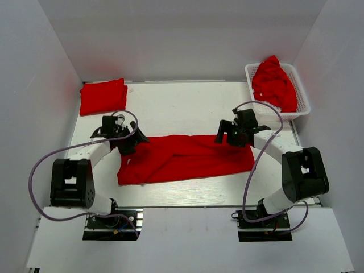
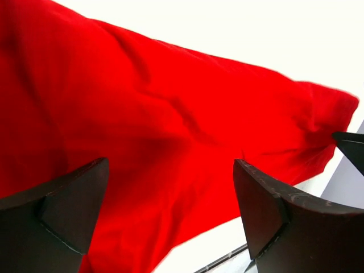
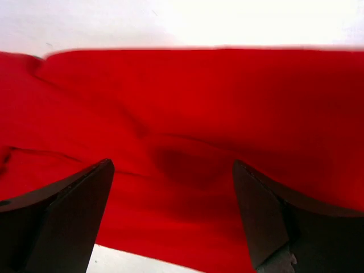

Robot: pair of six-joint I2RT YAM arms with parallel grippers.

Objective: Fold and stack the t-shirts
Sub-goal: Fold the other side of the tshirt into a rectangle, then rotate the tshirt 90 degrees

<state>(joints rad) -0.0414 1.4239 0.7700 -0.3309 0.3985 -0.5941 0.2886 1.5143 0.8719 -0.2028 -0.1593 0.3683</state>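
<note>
T-shirts logged in three places. Found folded t-shirt [image 1: 102, 98] at 10 o'clock on the table [image 1: 187, 102]. Observed left gripper [image 1: 132, 142] over left end of centre t-shirt [image 1: 187, 159], fingers [image 2: 74, 199] spread, pinching nothing. Observed right gripper [image 1: 224, 136] over its right end, fingers [image 3: 68, 210] likewise spread. Noted crumpled t-shirts [image 1: 273, 82] in white lattice basket [image 1: 302, 102] at 2 o'clock.

table [image 1: 187, 108] white | on it: spread t-shirt [image 1: 187, 158], folded t-shirt [image 1: 102, 96], basket [image 1: 303, 96]
</note>
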